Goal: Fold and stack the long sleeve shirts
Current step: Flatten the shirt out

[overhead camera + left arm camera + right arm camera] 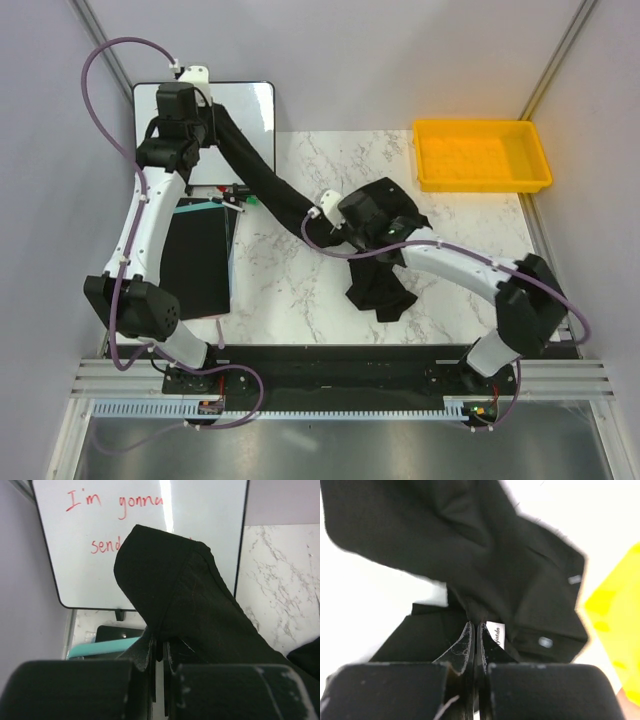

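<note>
One black long sleeve shirt [380,285] lies crumpled on the marble table, right of centre. One of its sleeves [260,170] is stretched up to the far left. My left gripper [208,128] is shut on the end of that sleeve. In the left wrist view the gripper [161,642] pinches a fold of the black cloth [190,595]. My right gripper [395,225] is shut on the shirt's body. In the right wrist view the gripper [475,625] grips cloth [485,545] next to a white label [495,632] and a pale button [545,641].
A whiteboard [250,105] with red writing [100,540] lies at the far left under the sleeve. A flat black board with a teal edge [195,265] lies at the left. A yellow tray [480,125] stands at the far right.
</note>
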You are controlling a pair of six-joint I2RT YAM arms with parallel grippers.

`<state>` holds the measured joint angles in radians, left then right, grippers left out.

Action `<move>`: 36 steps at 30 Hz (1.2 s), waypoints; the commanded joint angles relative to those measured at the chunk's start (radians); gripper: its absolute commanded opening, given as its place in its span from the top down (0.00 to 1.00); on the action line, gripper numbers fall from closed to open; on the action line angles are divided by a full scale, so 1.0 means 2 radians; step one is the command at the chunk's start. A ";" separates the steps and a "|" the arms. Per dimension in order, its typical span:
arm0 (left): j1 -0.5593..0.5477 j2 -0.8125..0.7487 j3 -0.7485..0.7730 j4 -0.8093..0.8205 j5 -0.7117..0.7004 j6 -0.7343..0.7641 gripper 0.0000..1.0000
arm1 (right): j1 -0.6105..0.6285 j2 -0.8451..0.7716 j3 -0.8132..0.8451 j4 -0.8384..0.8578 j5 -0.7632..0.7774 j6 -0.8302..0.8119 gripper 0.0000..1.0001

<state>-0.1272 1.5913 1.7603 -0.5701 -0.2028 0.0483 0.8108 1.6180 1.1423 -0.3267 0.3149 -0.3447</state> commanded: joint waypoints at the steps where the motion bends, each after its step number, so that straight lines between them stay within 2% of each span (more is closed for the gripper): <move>1: 0.024 0.000 0.029 0.021 0.018 -0.002 0.98 | -0.011 -0.096 0.058 -0.056 -0.091 -0.024 1.00; 2: 0.026 0.001 0.031 0.021 0.021 -0.001 0.98 | -0.022 -0.102 0.078 -0.073 -0.148 -0.026 1.00; 3: 0.028 0.001 0.036 0.021 0.024 0.000 0.98 | -0.030 -0.117 0.083 -0.087 -0.156 -0.020 1.00; 5: 0.028 0.001 0.042 0.020 0.019 0.006 0.98 | -0.048 -0.136 0.110 -0.109 -0.252 -0.003 1.00; 9: 0.054 0.000 0.081 0.021 0.009 0.004 0.98 | -0.050 -0.194 0.154 -0.134 -0.359 0.064 1.00; 11: 0.063 0.002 0.106 0.024 0.015 -0.013 0.98 | -0.067 -0.217 0.166 -0.133 -0.389 0.103 1.00; 12: 0.086 0.003 0.130 0.030 0.020 -0.016 0.98 | -0.098 -0.238 0.167 -0.123 -0.404 0.121 1.00; 14: 0.090 0.009 0.167 0.047 0.041 -0.020 0.98 | -0.141 -0.254 0.164 -0.120 -0.414 0.161 1.00; 15: 0.090 0.012 0.181 0.051 0.052 -0.020 0.98 | -0.194 -0.267 0.159 -0.120 -0.425 0.171 1.00; 17: 0.090 0.021 0.227 0.056 0.100 -0.042 0.98 | -0.259 -0.280 0.126 -0.120 -0.446 0.203 1.00; 18: 0.087 0.030 0.241 0.059 0.123 -0.048 0.98 | -0.339 -0.287 0.113 -0.122 -0.462 0.209 1.00; 20: 0.075 0.038 0.275 0.062 0.182 -0.056 0.98 | -0.435 -0.268 0.076 -0.131 -0.522 0.221 1.00; 21: 0.070 0.040 0.279 0.063 0.193 -0.054 0.98 | -0.517 -0.253 0.067 -0.137 -0.547 0.227 1.00; 22: 0.048 0.039 0.280 0.064 0.207 -0.047 0.98 | -0.548 -0.234 0.053 -0.143 -0.584 0.225 1.00; 24: 0.004 0.033 0.264 0.065 0.232 -0.033 0.98 | -0.602 -0.171 0.052 -0.188 -0.597 0.179 1.00; 27: -0.063 0.016 0.213 0.062 0.301 -0.025 0.98 | -0.635 -0.124 0.042 -0.237 -0.634 0.116 1.00; 28: -0.085 0.001 0.195 0.060 0.305 -0.016 0.98 | -0.639 -0.120 0.031 -0.244 -0.633 0.078 1.00; 29: -0.132 -0.006 0.157 0.060 0.302 0.003 0.98 | -0.640 -0.114 0.026 -0.255 -0.614 0.061 1.00; 31: -0.178 -0.018 0.123 0.060 0.296 0.014 0.98 | -0.649 -0.109 0.008 -0.258 -0.599 0.018 1.00; 32: -0.219 -0.019 0.097 0.059 0.296 0.020 0.98 | -0.654 -0.102 0.003 -0.255 -0.576 0.009 1.00; 36: -0.298 -0.019 0.051 0.057 0.303 0.017 0.98 | -0.692 -0.058 -0.001 -0.270 -0.554 -0.048 1.00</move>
<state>-0.5884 1.5982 1.9270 -0.4664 0.3450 0.0395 -0.5068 1.4555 1.1316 -0.8322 -0.8112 -0.2478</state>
